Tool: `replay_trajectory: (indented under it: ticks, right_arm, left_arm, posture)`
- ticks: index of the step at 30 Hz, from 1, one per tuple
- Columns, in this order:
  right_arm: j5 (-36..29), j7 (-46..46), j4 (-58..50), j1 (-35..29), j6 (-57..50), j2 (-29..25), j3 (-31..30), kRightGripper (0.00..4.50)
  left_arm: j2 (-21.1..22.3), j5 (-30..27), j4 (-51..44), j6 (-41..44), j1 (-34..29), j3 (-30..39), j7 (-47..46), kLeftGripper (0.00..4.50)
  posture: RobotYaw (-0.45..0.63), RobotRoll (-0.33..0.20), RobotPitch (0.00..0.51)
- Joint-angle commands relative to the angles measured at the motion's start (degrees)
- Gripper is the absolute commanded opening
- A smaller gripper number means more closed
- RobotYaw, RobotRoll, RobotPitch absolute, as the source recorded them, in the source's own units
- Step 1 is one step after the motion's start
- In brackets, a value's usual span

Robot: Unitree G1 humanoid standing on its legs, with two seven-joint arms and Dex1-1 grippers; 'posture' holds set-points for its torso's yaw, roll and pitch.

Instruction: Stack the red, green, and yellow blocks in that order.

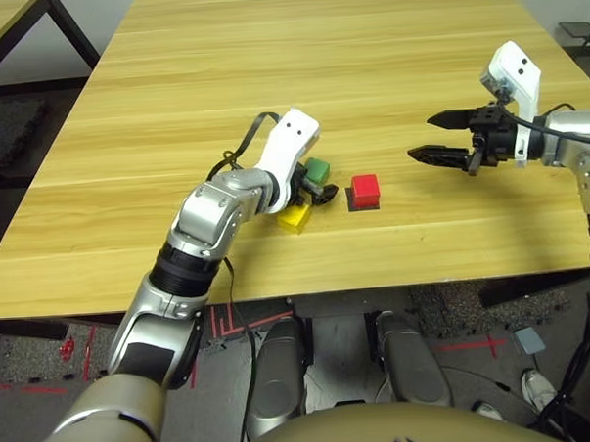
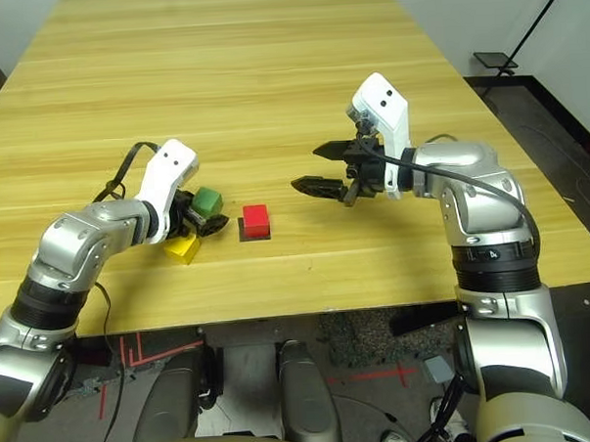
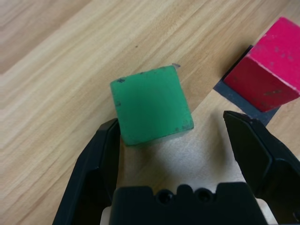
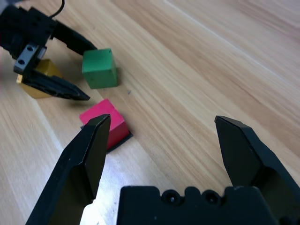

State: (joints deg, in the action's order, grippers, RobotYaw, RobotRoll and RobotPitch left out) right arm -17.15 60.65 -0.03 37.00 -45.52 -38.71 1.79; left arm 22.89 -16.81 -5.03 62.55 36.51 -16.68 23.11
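Here the left hand (image 3: 171,154) was spread around the green block (image 3: 152,104), not gripping it; the right hand (image 2: 327,167) hovered released above the surface (image 1: 268,46), near the red block (image 1: 365,189).

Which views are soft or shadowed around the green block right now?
Left wrist view: green block reasonably sharp, casting a soft shadow toward the open left gripper; near fingers slightly blurred. Right wrist view: right gripper fingers blurred up close, red block and green block clear. Left eye view: even light, no glare on the table.
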Motion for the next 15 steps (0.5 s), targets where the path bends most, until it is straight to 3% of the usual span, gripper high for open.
replay_trajectory:
  ticks: [1,4,9,15]
  right_arm:
    - [-2.0,-1.6,-1.1,-0.8,-0.7,0.3,0.5,4.50]
    - [-2.5,-2.2,-0.3,-0.4,-0.1,0.3,-0.3,4.50]
    - [-3.1,-2.9,0.4,0.2,0.3,0.5,-1.0,4.50]
    - [-3.1,-1.2,1.8,0.5,1.8,-0.5,-1.9,4.50]
  left_arm:
    - [-1.5,2.1,2.8,-0.5,-0.4,-0.3,-1.1,3.18]
    - [-3.0,2.9,3.6,-1.2,0.1,1.2,-2.3,2.07]
    - [-3.5,3.4,3.4,-1.9,1.5,2.5,-1.6,2.03]
    - [-0.6,1.9,1.1,-3.4,7.9,3.0,4.6,2.03]
  posture:
    - [0.22,-0.075,0.125]
    - [0.23,-0.073,0.126]
    - [0.25,-0.075,0.119]
    - [0.27,-0.078,0.110]
